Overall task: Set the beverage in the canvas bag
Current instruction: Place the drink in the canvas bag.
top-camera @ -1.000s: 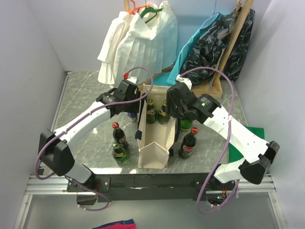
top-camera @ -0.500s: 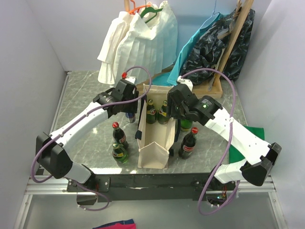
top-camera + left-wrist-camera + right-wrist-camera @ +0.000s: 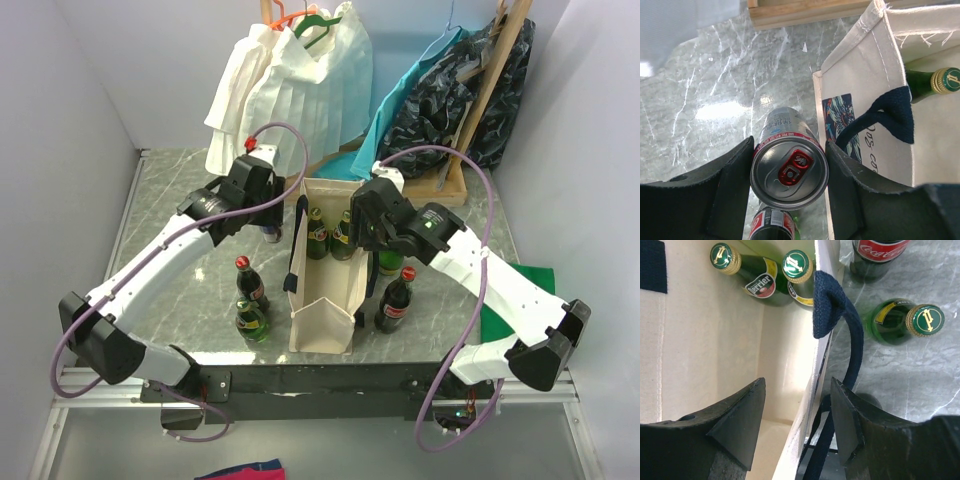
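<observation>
Two green glass bottles (image 3: 762, 282) sat inside the cream canvas bag (image 3: 322, 322). Left tool (image 3: 790, 146) clamped a silver drink can (image 3: 790, 172) just beside the bag, above the grey marble counter (image 3: 170, 205). Right tool (image 3: 799, 385) was open astride the bag wall. Red-capped cola bottles (image 3: 397, 300) stood unbagged.

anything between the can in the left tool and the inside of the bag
The silver drink can with a red tab, clamped in the left tool, sits outside the cream canvas bag, beside its side wall. That wall and the dark navy strap handle draped over its rim stand in the way.
</observation>
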`<state>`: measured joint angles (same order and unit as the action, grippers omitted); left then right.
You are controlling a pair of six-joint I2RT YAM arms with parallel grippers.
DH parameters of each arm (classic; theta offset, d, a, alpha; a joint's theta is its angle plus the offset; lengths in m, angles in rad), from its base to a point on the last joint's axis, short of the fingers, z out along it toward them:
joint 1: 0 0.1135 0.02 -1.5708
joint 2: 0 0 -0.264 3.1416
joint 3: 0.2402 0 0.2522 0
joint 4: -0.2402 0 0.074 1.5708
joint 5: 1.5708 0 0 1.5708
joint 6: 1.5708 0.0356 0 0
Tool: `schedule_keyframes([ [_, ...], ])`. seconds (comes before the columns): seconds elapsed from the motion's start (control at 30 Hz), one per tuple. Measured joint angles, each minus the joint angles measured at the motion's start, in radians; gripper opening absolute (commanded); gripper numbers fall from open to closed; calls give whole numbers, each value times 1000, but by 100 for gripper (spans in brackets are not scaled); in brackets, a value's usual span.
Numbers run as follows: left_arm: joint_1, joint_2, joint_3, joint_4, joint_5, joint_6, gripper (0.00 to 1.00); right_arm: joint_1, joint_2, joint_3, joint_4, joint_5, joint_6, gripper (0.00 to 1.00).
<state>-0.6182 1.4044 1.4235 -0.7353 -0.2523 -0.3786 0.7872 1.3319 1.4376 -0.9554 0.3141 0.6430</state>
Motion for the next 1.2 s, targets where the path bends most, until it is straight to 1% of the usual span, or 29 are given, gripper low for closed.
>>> schedule_keyframes([
  [0.1, 3, -14, 6, -11, 0, 0, 1, 0, -1, -7, 3, -3, 2, 64],
  [0.13, 3, -17, 8, -14, 0, 0, 1, 0, -1, -8, 4, -4, 3, 68],
  [0.27, 5, -29, 35, -37, -1, 2, 1, 0, -3, -8, 10, -2, 4, 73],
  [0.63, 8, -46, 122, -61, -11, 25, 1, 0, -25, -26, 19, 8, 7, 78],
  [0.8, 8, -50, 186, -67, -6, 47, 1, 0, -37, -38, 26, 10, 6, 82],
  [1.07, 8, -50, 330, -81, -4, 84, 1, 0, -37, -39, 39, 11, -2, 89],
  [1.2, 8, -50, 379, -76, -2, 102, 1, 0, -37, -40, 51, 11, -10, 98],
])
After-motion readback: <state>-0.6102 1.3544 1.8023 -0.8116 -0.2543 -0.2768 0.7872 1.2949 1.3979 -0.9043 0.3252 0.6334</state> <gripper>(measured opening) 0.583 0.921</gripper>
